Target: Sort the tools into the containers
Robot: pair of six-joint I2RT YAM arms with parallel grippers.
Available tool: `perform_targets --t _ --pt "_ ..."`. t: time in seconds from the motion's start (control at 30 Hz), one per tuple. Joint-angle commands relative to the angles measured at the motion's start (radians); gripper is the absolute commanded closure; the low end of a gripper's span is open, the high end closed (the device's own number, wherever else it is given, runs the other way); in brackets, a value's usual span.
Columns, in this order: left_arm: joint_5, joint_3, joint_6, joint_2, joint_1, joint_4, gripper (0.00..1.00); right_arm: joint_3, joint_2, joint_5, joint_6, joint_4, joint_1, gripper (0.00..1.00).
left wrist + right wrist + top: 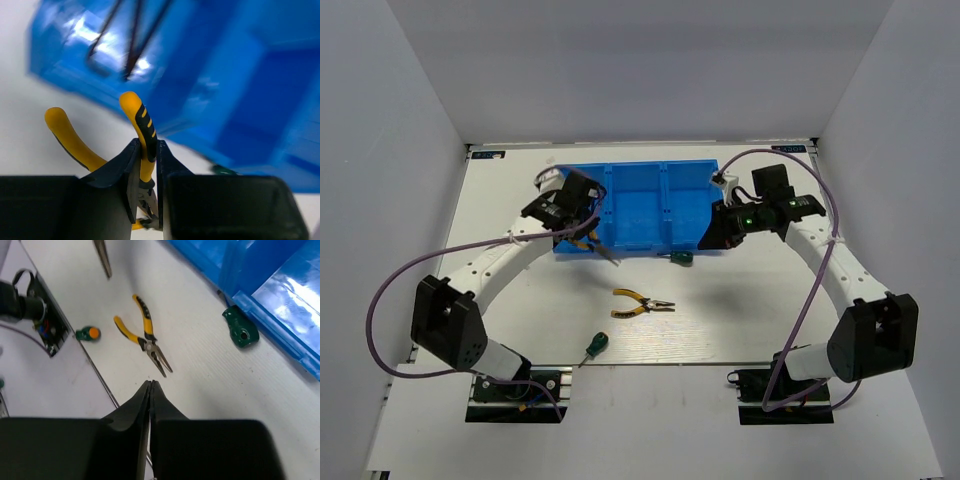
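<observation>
The left hand (pixel 146 155) grips the pliers (pixel 144 120) by one yellow handle, at the near left corner of the tray (pixel 640 215). A screwdriver (pixel 595 346) lies at the near edge of the counter (pixel 750 300). The second pliers (pixel 642 303) lie near the middle. The other screwdriver (pixel 680 258) lies just beside the tray's near wall. The right hand (pixel 150 387) is closed and holds nothing.

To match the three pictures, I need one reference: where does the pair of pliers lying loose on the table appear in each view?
Top external: the loose pliers lie low in the middle, below the blue tray.
Left wrist: partly in it, at the bottom edge just left of centre; the held pliers in the left gripper are another pair.
Right wrist: upper left of centre, beyond the right gripper.
Shared landmark: the blue tray, seen in all three views.
</observation>
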Motion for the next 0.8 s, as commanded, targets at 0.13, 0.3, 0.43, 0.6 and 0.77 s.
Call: perform_targets --t 0.13,0.3,0.43,0.6,0.77 --pt "0.041 0.245 0.330 0.071 -0.026 0.318 1.00 -0.017 -0.006 -0.077 -0.162 -0.113 0.002 1.00" --pt "0.081 0.386 0.557 0.247 -0.035 0.573 1.00 -0.040 -0.020 -0.062 -0.176 -0.132 0.002 1.00" --pt "0.159 0.566 0.688 0.426 -0.035 0.580 1.00 -0.067 -0.031 -0.050 -0.177 -0.125 0.004 0.99" --pt "0.187 0.715 0.777 0.554 -0.056 0.487 0.87 -0.066 -0.026 -0.112 -0.234 -0.129 0.034 0.64" --pt "0.178 0.698 0.795 0.565 -0.056 0.490 0.62 -0.092 -0.008 -0.044 -0.344 -0.054 0.128 0.56"
